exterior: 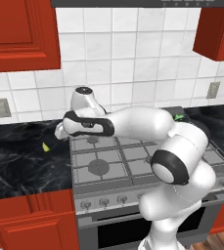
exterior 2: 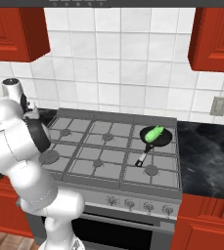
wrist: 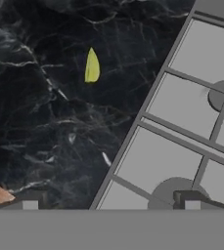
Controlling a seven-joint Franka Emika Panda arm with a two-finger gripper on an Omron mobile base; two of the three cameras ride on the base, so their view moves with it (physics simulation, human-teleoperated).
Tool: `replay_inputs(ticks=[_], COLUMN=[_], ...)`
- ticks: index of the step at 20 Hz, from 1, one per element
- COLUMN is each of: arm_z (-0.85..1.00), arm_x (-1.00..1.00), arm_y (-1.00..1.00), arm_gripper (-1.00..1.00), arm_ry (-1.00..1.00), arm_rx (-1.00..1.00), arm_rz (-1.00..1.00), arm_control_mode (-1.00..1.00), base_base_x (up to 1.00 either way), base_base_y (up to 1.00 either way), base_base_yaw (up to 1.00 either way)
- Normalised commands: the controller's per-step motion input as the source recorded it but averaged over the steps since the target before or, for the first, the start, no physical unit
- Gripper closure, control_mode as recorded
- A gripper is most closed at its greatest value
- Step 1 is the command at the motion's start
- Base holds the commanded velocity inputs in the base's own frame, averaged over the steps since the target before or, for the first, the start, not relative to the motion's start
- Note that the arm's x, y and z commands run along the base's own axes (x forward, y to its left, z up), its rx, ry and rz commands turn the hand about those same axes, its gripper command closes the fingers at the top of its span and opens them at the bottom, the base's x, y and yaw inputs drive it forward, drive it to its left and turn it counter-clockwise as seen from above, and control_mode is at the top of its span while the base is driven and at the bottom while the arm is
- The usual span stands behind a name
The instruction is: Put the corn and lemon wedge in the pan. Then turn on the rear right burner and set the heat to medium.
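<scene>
The lemon wedge [wrist: 92, 66] lies on the black marble counter [wrist: 45, 127], left of the stove, also visible as a small yellow piece [exterior: 46, 146]. My gripper [wrist: 111, 202] hangs open over the counter's edge by the stove's left side, with nothing between its fingers and the wedge ahead of it. My hand [exterior: 59, 130] shows just right of the wedge. The corn [exterior 2: 155, 132] lies in the pan [exterior 2: 157, 136], which sits at the stove's rear right and covers the rear right burner. A bit of the corn [exterior: 179, 117] peeks past my arm.
The grey stove grate [exterior 2: 103, 146] spans several burners, with a row of knobs [exterior 2: 129, 202] along its front. Red cabinets [exterior: 20, 34] hang above both sides. More black counter [exterior 2: 206, 151] lies right of the stove.
</scene>
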Motion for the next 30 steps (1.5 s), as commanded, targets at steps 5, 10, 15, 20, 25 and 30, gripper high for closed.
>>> replay_inputs(ticks=[5,10,15,20,25,30], arm_z=[-0.32,-0.04,-0.09,-0.23,-0.32,-0.19], arm_x=[0.01,0.09,0.20,0.37,0.53,0.47], arm_y=[0.27,0.49,0.49,0.26,0.08,0.09], arm_gripper=[-1.00,-1.00,-1.00,-1.00,-1.00,-1.00], arm_ry=[0.00,0.00,0.02,0.03,0.07,0.10], arm_rx=[0.00,0.00,0.00,0.00,0.00,0.00], arm_rz=[-0.05,0.00,0.00,0.00,0.00,0.00], arm_control_mode=[-1.00,-1.00,-1.00,-1.00,-1.00,-1.00], base_base_x=[0.00,0.00,0.00,0.00,0.00,0.00], base_base_y=[0.00,0.00,0.00,0.00,0.00,0.00], base_base_yaw=[0.00,0.00,0.00,0.00,0.00,0.00])
